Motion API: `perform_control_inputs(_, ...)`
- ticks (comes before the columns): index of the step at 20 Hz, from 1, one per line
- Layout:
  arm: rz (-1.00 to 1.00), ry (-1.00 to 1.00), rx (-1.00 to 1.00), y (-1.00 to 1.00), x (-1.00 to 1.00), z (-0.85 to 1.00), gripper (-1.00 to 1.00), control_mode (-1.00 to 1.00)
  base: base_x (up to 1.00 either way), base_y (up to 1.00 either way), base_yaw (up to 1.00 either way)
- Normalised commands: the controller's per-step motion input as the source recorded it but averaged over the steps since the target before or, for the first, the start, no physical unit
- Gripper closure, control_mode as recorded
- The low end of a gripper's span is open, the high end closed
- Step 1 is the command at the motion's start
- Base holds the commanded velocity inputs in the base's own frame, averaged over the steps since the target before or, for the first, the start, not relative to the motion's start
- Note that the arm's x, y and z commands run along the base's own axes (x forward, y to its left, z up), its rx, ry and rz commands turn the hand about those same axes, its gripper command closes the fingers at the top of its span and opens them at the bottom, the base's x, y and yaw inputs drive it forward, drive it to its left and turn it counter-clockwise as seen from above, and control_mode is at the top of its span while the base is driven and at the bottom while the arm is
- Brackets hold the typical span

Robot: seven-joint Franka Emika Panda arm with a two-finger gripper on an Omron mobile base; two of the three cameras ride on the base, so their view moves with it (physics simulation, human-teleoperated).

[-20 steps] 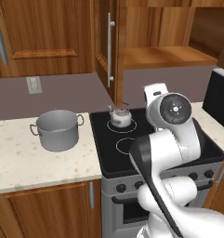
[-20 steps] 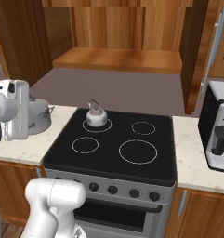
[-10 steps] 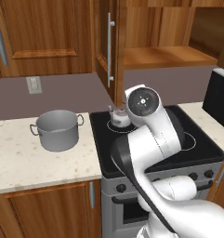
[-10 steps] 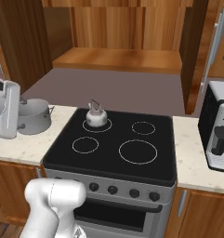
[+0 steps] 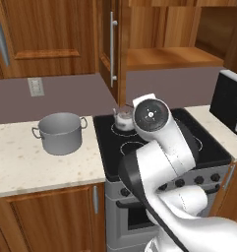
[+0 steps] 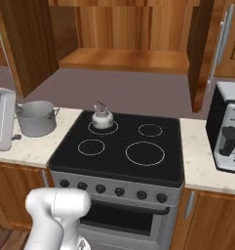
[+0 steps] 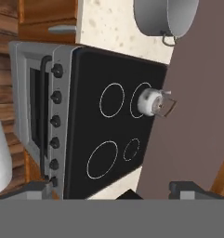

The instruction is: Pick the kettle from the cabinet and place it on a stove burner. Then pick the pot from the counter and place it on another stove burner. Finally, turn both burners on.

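Observation:
The small silver kettle stands upright on the stove's back-left burner; it appears as kettle partly behind my arm and as kettle from above. The wide grey pot sits on the beige counter left of the stove, also seen as pot and pot. My gripper hangs high over the stove, open, with nothing between its fingertips. The cabinet above stands open with a bare wood shelf.
The black stove top has three free burner rings, and its knobs run along the front panel. A coffee machine stands on the counter to the right. The open cabinet door with its bar handle hangs above the stove's left edge.
My arm has swung left across the stove toward the pot's side. Kettle and pot have not moved, and the gripper has stayed open.

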Motion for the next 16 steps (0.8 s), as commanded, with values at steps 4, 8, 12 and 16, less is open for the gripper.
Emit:
perform_control_inputs(4,0.00,0.00,0.00,0.00,0.00,0.00,-1.00,1.00,-0.81,0.04,-0.03)
perform_control_inputs(8,0.00,0.00,0.00,0.00,0.00,0.00,-1.00,1.00,-0.48,0.29,-0.01)
perform_control_inputs(12,0.00,0.00,0.00,0.00,0.00,0.00,-1.00,1.00,0.00,0.67,0.00)
perform_control_inputs(16,0.00,0.00,0.00,0.00,0.00,0.00,-1.00,1.00,0.00,0.86,0.00)
